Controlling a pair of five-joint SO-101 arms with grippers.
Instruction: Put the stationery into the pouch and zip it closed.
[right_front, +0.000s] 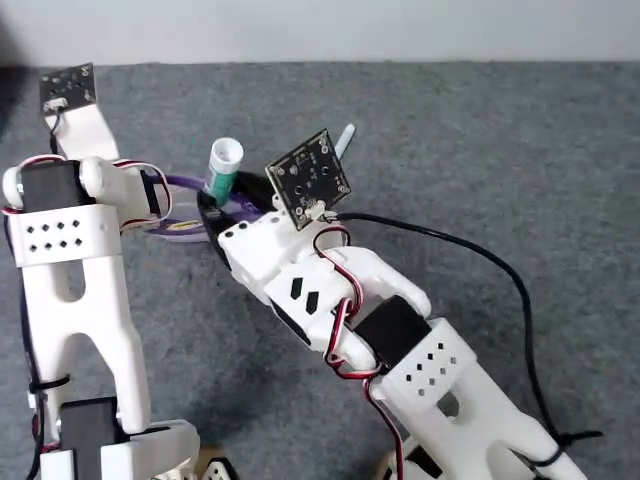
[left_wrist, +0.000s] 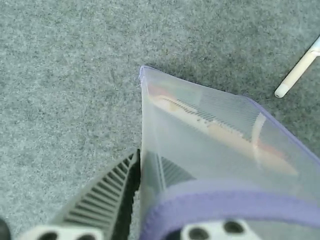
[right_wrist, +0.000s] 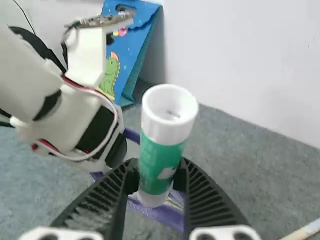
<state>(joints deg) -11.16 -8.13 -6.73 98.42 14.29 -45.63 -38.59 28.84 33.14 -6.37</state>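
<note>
Above the desk (right_front: 500, 150) the pouch (left_wrist: 210, 145) is held up between my two arms. My left pincer (left_wrist: 150, 165) nips its edge on the left, and my right pincer (right_wrist: 157, 167), just to its right, clasps the glue stick (right_wrist: 162, 150) upright over the zip edge. The stick's lower end seems to sit at the mouth, perhaps just inside, though my own arm hides that from above. A flat piece (left_wrist: 215, 130) lies inside the pouch, and a pen (right_front: 345, 140) lies on the desk behind and right of it, apart.
</note>
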